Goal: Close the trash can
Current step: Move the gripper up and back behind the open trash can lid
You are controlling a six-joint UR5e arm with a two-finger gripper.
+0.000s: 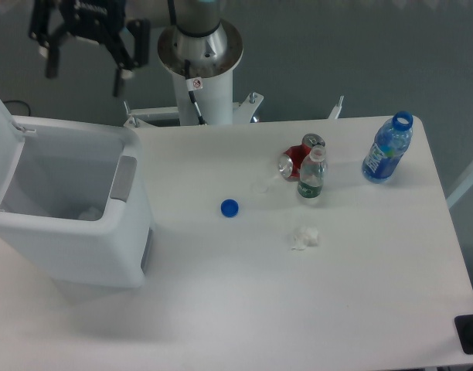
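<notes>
One trash can (66,224) is recorded at the left edge of the table (244,309), its white lid (1,135) standing raised at the far left and its interior exposed; a small pale scrap is seen on the bottom inside, and a grey latch strip (123,178) is noted on the right-hand rim. One gripper (83,66) is listed at the upper left, above and behind the can, off the table surface; its two dark fingers are spread wide apart, and nothing is held between them. One white arm base (199,69) is mounted behind the table's far edge. Loose items on the table: a blue bottle cap (229,207) near the middle; a red can (298,157) lying on its side, touching a small clear bottle (311,176) standing upright; a crumpled white tissue (304,237) just in front of these; a blue bottle (388,148), capped and upright, near the right far corner.
</notes>
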